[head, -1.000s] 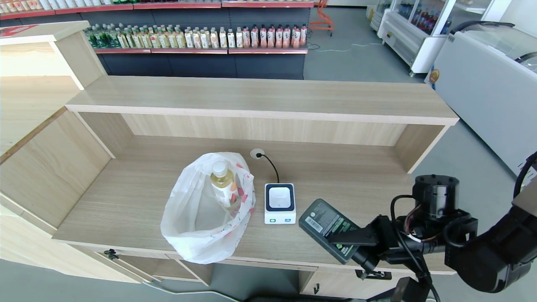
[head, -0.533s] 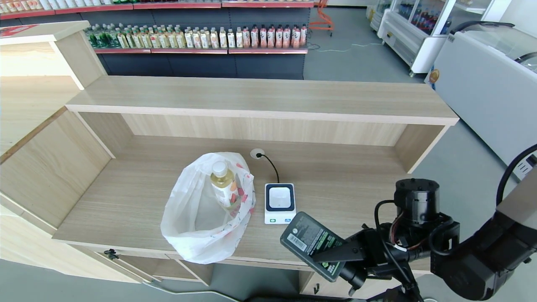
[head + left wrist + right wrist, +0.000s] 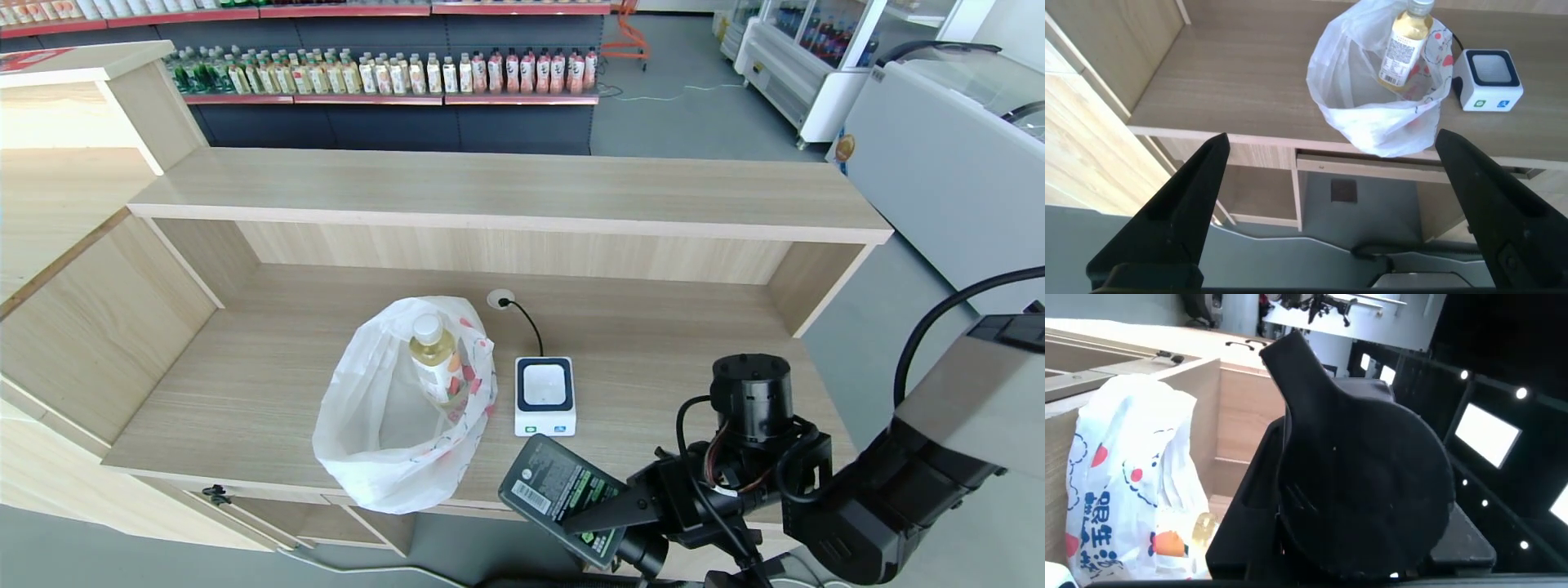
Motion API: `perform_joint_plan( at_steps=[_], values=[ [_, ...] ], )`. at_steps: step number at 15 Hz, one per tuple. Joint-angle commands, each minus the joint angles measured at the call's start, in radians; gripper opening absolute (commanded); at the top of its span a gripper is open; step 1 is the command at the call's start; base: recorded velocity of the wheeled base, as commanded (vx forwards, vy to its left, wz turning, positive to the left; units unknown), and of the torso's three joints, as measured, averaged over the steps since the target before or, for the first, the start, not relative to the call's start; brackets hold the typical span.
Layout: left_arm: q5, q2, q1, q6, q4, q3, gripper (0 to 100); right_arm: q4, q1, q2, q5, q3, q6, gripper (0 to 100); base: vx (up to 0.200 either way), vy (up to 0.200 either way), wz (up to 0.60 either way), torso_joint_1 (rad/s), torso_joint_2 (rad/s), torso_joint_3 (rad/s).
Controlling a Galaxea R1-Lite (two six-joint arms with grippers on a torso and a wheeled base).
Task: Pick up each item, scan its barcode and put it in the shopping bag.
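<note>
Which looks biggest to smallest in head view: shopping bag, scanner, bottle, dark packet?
1. shopping bag
2. dark packet, though it is nearest the camera
3. scanner and bottle: look alike; the bottle is partly hidden

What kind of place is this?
Most likely a small shop's checkout: a wooden counter with a scanner and a bag on it, shelves of bottled drinks behind it, and a freezer to the side.

Bright, even artificial light; slight edge distortion
</note>
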Motion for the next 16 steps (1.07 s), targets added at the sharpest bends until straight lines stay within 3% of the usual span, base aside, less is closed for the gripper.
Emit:
perform_joint_plan(
  at_steps=[1,16],
  values=[
    [0.0,0.0,0.0,0.0,0.0,0.0,100,-0.001,0.001,0.014,0.002,-0.002,0.0,0,0.0,0.0,0.0,0.0,0.0,0.0],
    [0.0,0.0,0.0,0.0,0.0,0.0,100,-0.001,0.003,0.005,-0.003,0.003,-0.002,0,0.0,0.0,0.0,0.0,0.0,0.0]
  ],
)
